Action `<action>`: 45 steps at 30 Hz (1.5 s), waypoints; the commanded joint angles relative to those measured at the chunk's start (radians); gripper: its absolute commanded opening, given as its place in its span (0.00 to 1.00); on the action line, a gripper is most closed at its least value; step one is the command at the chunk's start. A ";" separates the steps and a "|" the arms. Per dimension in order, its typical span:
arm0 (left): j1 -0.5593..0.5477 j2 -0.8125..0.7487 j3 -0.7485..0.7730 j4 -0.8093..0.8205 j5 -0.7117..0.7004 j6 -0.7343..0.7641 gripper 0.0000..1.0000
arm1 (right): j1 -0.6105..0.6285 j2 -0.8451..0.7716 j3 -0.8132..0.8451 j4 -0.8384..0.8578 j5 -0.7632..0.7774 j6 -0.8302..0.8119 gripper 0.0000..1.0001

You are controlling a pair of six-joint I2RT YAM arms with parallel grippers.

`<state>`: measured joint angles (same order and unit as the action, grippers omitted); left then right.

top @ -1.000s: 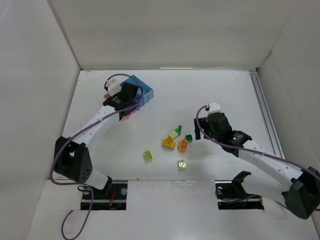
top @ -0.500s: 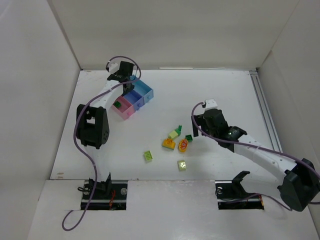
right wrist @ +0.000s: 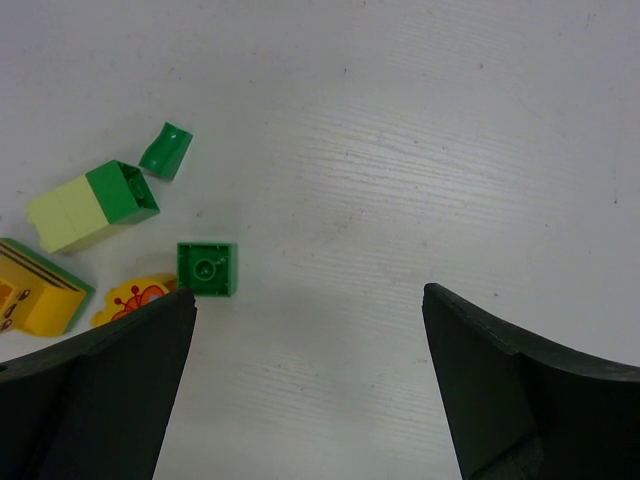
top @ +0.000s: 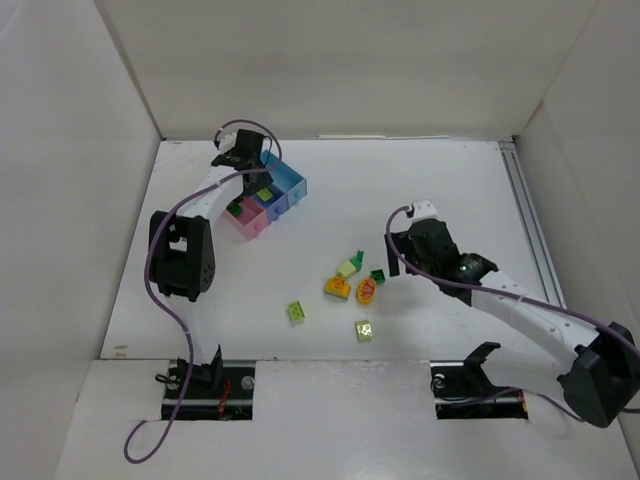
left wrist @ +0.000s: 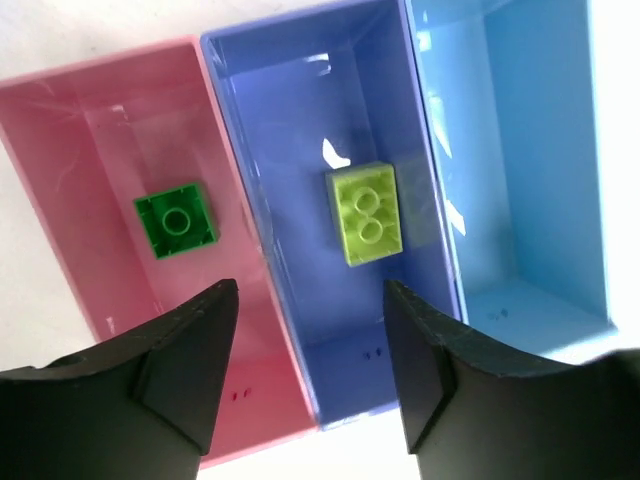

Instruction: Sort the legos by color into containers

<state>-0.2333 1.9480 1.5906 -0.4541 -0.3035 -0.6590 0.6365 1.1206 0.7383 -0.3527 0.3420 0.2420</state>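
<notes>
In the containers (left wrist: 500, 150) lie one green lego (left wrist: 177, 220) and one lime lego (left wrist: 367, 212).

Overhead and close left-wrist views look down on the containers (top: 292, 186).

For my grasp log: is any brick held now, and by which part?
Nothing is held: left fingers and right fingers stand open, empty.

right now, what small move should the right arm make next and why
Probably slide the right fingers sideways until the small dark green brick sits centred in their gap. The fingers stand wide open and empty, but the brick lies just beside one fingertip rather than between the two, so lowering and closing from here would likely miss it.
</notes>
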 commanded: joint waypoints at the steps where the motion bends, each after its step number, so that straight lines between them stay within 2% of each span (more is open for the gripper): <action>1: 0.005 -0.139 -0.047 0.023 0.056 0.042 0.60 | 0.015 -0.088 0.013 -0.028 -0.024 0.017 1.00; 2: 0.005 -0.164 -0.069 0.038 0.070 0.053 0.65 | 0.026 -0.126 -0.003 -0.043 -0.024 0.017 1.00; 3: -0.004 -0.219 -0.090 0.038 0.070 0.053 0.75 | 0.026 -0.145 -0.013 -0.055 -0.024 0.017 1.00; 6: -0.076 -0.319 -0.200 0.038 0.070 0.064 0.97 | 0.035 -0.214 -0.057 -0.066 -0.024 0.052 1.00; 7: -0.104 -0.392 -0.233 0.038 0.061 0.044 1.00 | 0.035 -0.228 -0.057 -0.066 -0.034 0.052 1.00; 10: -0.230 -0.530 -0.398 0.038 0.052 -0.005 1.00 | 0.035 -0.263 -0.071 -0.066 -0.034 0.052 1.00; 15: -0.441 -0.672 -0.703 0.038 0.061 -0.155 1.00 | 0.035 -0.272 -0.089 -0.068 -0.060 0.062 1.00; 19: -0.619 -0.693 -0.787 -0.049 0.007 -0.331 1.00 | 0.035 -0.283 -0.108 -0.068 -0.116 0.049 1.00; 22: -0.702 -0.660 -0.826 -0.049 0.007 -0.393 0.99 | 0.035 -0.283 -0.141 -0.068 -0.136 0.040 1.00; 25: -0.724 -0.618 -0.848 -0.058 0.029 -0.438 0.96 | 0.035 -0.292 -0.163 -0.068 -0.136 0.051 1.00; 31: -0.733 -0.580 -0.882 -0.077 0.020 -0.522 0.84 | 0.035 -0.303 -0.172 -0.048 -0.147 0.051 1.00; 34: -0.733 -0.580 -0.882 -0.061 0.009 -0.522 0.70 | 0.035 -0.303 -0.172 -0.048 -0.147 0.042 1.00; 36: -0.733 -0.567 -0.870 -0.061 -0.002 -0.522 0.65 | 0.035 -0.292 -0.163 -0.048 -0.136 0.042 1.00; 40: -0.733 -0.537 -0.860 -0.070 -0.002 -0.504 0.45 | 0.035 -0.280 -0.163 -0.048 -0.127 0.042 1.00; 41: -0.733 -0.537 -0.860 -0.070 -0.002 -0.504 0.31 | 0.035 -0.269 -0.163 -0.039 -0.127 0.042 1.00; 43: -0.733 -0.514 -0.842 -0.070 0.007 -0.495 0.17 | 0.035 -0.260 -0.163 -0.038 -0.115 0.051 1.00; 45: -0.733 -0.503 -0.821 -0.084 -0.005 -0.485 0.11 | 0.035 -0.249 -0.163 -0.029 -0.103 0.051 1.00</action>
<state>-0.9611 1.4189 0.7387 -0.4992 -0.2882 -1.1507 0.6628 0.8631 0.5602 -0.4255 0.2115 0.2852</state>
